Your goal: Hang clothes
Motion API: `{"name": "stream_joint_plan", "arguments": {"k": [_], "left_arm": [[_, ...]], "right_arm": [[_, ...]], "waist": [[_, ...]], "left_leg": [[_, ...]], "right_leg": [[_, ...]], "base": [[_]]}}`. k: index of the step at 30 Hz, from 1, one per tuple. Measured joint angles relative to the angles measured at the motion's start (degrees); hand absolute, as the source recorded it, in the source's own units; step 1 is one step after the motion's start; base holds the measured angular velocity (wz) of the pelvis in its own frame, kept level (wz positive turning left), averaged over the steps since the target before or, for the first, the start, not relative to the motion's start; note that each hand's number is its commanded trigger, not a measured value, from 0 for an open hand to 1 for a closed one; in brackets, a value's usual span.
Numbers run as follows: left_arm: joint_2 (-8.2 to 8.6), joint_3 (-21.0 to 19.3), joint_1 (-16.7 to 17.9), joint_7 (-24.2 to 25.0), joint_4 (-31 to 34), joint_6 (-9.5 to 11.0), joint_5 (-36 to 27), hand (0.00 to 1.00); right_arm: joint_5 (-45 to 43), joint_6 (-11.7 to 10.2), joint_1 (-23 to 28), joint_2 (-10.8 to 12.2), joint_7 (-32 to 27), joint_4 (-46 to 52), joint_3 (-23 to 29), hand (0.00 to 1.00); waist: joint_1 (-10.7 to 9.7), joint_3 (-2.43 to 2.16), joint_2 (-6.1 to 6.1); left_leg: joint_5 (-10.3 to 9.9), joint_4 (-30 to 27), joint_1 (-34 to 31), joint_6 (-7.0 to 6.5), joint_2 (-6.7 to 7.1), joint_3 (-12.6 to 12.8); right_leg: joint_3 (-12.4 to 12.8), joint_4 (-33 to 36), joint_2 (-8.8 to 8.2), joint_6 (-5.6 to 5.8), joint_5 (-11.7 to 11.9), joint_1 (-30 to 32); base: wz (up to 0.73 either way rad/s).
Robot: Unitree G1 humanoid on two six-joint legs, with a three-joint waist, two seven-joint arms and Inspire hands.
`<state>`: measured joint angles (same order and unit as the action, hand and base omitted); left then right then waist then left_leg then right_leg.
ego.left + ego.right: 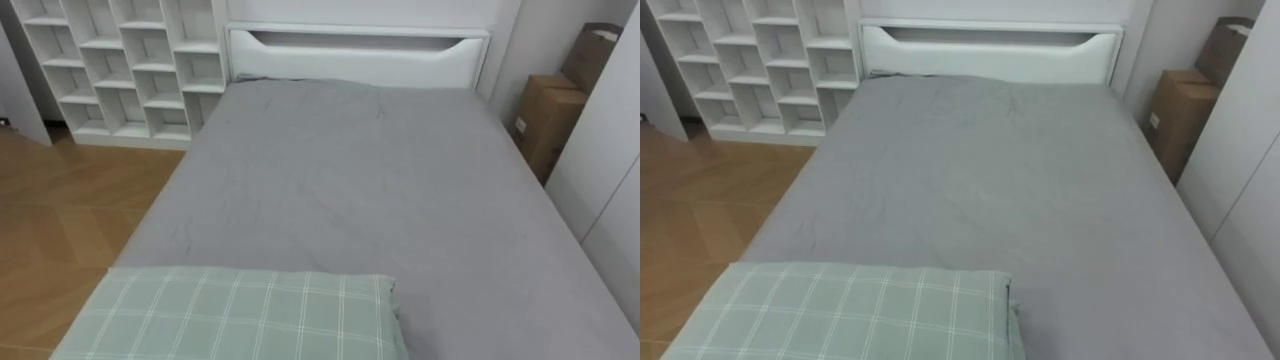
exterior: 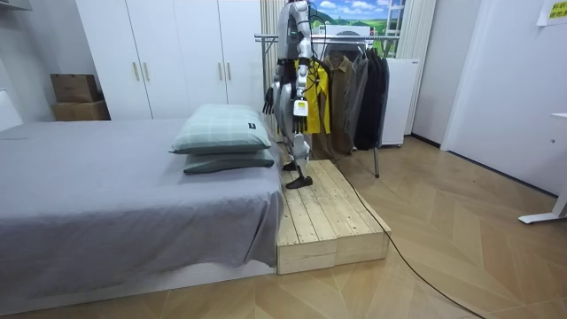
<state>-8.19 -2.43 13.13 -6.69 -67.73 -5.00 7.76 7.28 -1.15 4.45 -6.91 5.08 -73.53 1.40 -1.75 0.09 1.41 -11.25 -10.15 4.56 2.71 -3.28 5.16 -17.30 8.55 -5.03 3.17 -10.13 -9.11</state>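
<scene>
Before you lies a wide bed (image 1: 380,190) under a smooth grey sheet, white headboard (image 1: 355,55) at the far end, green checked pillow (image 1: 240,315) nearest. A white cubby shelf (image 1: 130,65) stands left of it on herringbone wood floor (image 1: 60,220); cardboard boxes (image 1: 550,115) sit to its right. In the room view you see white wardrobe doors (image 2: 168,53) beyond the bed and a low plank platform (image 2: 328,217) against the bed's end.

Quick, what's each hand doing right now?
Left hand: cannot be told, too small in the room view.
Right hand: cannot be told either; it hangs low towards the bed.
</scene>
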Motion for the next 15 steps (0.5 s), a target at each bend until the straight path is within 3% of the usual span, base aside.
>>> {"name": "stream_joint_plan", "arguments": {"k": [15], "left_arm": [[0.81,0.64,0.17,1.97,-0.39,-3.46,5.82,0.00]], "right_arm": [[0.03,0.49,-0.51,-0.01,0.00,-0.08,-0.08,0.00]], "waist": [[-0.05,0.03,-0.04]], "left_leg": [[-0.01,-0.59,0.01,-0.01,-0.03,-0.02]], "right_leg": [[0.33,0.07,0.00,0.00,0.00,-0.25]], "base": [[0.00]]}}
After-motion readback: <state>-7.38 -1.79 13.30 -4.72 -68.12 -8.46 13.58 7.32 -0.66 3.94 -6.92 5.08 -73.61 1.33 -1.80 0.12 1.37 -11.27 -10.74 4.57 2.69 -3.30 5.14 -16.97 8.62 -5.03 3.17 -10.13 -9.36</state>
